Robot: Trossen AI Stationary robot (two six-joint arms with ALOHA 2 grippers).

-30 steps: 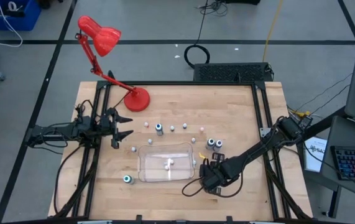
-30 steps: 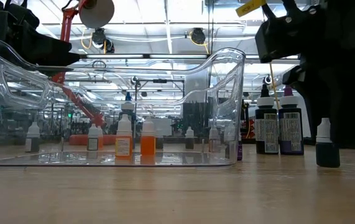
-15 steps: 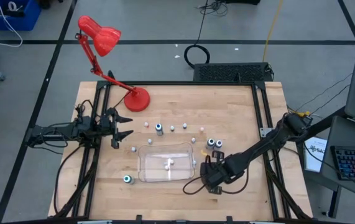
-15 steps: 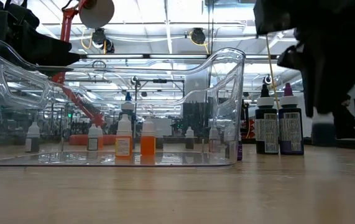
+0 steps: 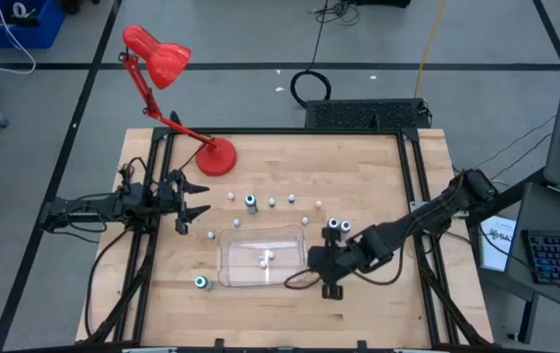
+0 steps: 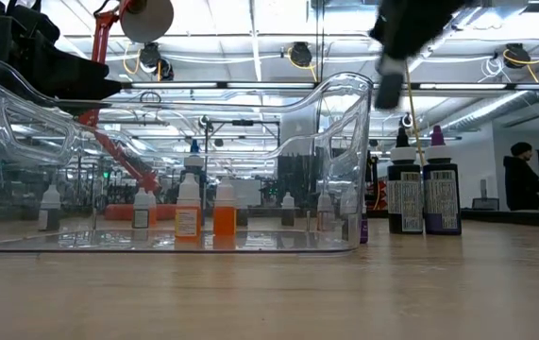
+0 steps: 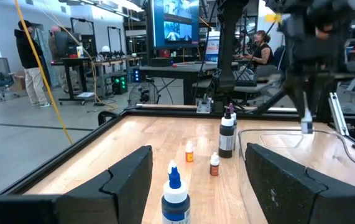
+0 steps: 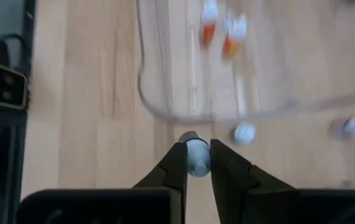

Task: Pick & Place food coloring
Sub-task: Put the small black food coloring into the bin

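So far, in tray [image 5: 229, 247]: two orange bottles [image 5: 265, 257].
Right gripper [image 8: 194, 163]: pinching, apparently, one small bottle [image 8: 196, 155] beside the tray's right end.
Left: several bottles on the table.

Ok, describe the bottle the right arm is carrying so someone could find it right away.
Start at the clear tray in the middle of the wooden table. Beside the tray's right end hangs the right hand. The small white-capped bottle pinched there is the only one lifted off the table.
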